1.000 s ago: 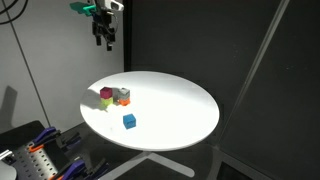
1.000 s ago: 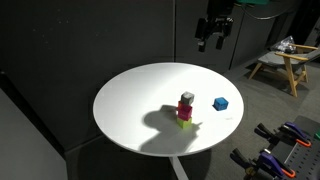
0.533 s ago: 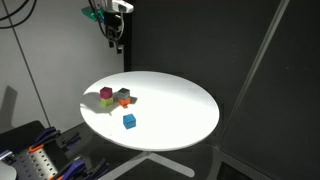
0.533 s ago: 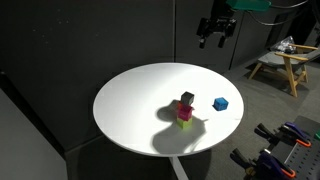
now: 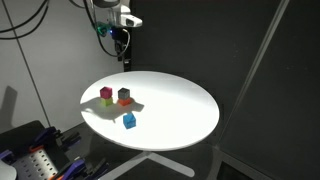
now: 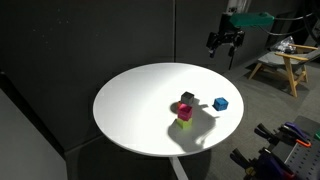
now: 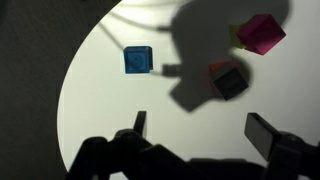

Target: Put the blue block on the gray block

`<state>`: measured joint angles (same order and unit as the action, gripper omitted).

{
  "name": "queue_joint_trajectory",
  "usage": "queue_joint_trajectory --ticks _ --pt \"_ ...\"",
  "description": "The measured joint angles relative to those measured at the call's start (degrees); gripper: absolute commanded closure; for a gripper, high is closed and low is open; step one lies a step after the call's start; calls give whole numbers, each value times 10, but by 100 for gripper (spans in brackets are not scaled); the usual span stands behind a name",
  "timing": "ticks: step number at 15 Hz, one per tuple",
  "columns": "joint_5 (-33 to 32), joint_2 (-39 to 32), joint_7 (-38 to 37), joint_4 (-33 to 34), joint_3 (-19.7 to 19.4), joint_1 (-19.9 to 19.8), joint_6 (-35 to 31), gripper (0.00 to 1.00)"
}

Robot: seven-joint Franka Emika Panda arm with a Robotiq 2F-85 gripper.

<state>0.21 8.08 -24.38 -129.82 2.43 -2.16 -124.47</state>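
Wrist view shows the pincer (image 7: 200,132) spread wide and empty, its two fingers standing at the bottom of the picture with bare white counter (image 7: 120,110) between them. Above the left finger, and off to the left of the gap's midline, lies the blue block (image 7: 138,60), alone on the counter in clear light. Its sides run about square to the line between the fingers, so little turning of the wrist looks needed. To the right of it, apart from it and deep in the arm's shadow, sits the gray block (image 7: 228,82) on top of an orange block (image 7: 214,68). Farther right is the magenta cube (image 7: 262,32).

In both exterior views the pincer (image 5: 124,58) (image 6: 227,50) hangs high over the counter's far side, well apart from every block. The blue block (image 5: 129,121) (image 6: 220,103) lies near the gray block (image 5: 124,94) (image 6: 187,98), not touching it. The coming move, I judge, is a shift toward the blue block, then straight down.
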Motion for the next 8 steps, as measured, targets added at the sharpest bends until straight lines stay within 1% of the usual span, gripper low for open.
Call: queue_joint_trajectory --ticks 8 --pt "-1 -54 3 -15 -20 -4 -40 0"
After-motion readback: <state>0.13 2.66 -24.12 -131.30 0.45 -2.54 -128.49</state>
